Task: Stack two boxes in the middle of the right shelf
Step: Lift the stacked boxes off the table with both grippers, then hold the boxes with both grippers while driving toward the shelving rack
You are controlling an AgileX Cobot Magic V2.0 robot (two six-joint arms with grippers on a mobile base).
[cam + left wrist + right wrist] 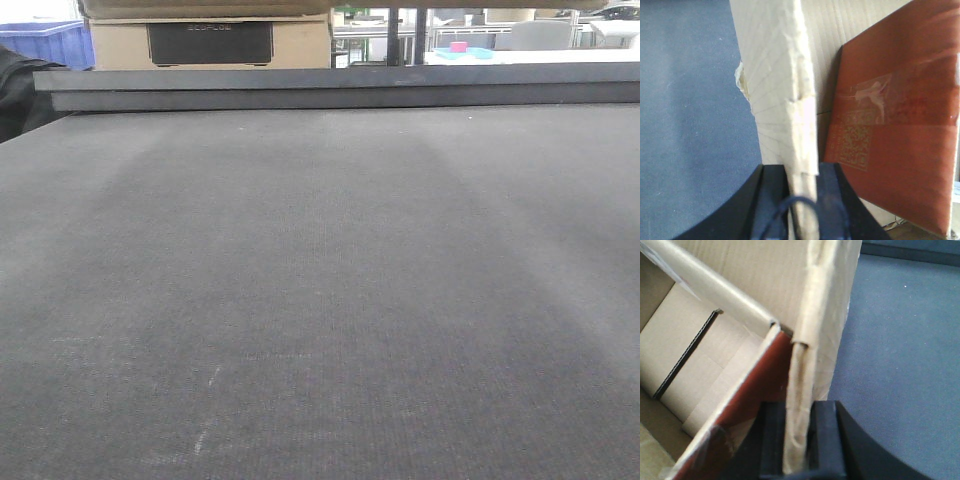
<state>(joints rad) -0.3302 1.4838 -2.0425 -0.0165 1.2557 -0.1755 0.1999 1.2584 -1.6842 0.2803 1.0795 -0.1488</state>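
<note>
L tool (802, 182) clenched on box (775, 75) wall edge, cardboard between both pads. R tool (799, 432) likewise grips 1 wall edge. Red panel (895, 115) leans inside box. Dark counter (320, 300) shows beside box in both wrist views.

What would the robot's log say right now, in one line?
left end effector: shut on cardboard carton wall | right end effector: shut on cardboard carton wall | inside: red-brown flat pack, leaning
</note>
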